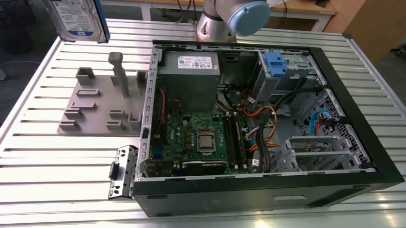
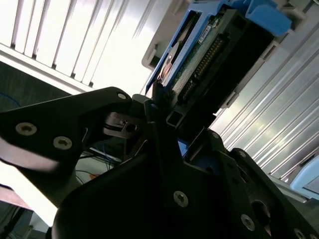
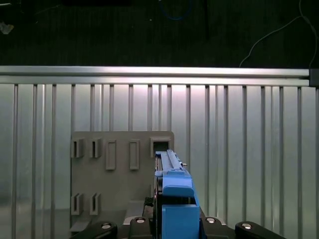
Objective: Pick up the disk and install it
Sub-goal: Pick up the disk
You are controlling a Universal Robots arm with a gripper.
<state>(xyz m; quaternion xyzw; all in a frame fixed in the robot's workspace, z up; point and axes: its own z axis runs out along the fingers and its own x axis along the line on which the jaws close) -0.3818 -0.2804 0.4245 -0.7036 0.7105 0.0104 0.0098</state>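
The disk (image 1: 77, 19), a silver hard drive with a white-and-blue label and a blue frame, hangs upright above the table's far corner at the exterior view's left. It is lifted clear of the grey holder block (image 1: 104, 102). In the second wrist view my gripper (image 2: 164, 122) is shut on the disk (image 2: 209, 50), its black fingers (image 2: 104, 114) clamping the lower edge. The first wrist view looks along the disk's blue edge (image 3: 174, 199) down onto the holder block (image 3: 122, 174).
An open computer case (image 1: 355, 95) lies on the slatted metal table (image 1: 63, 161). It holds a grey power supply box (image 1: 188, 71), a green motherboard (image 1: 197, 137), cables and a drive cage with a blue clip (image 1: 274, 61). The arm's base (image 1: 219, 21) stands behind the case.
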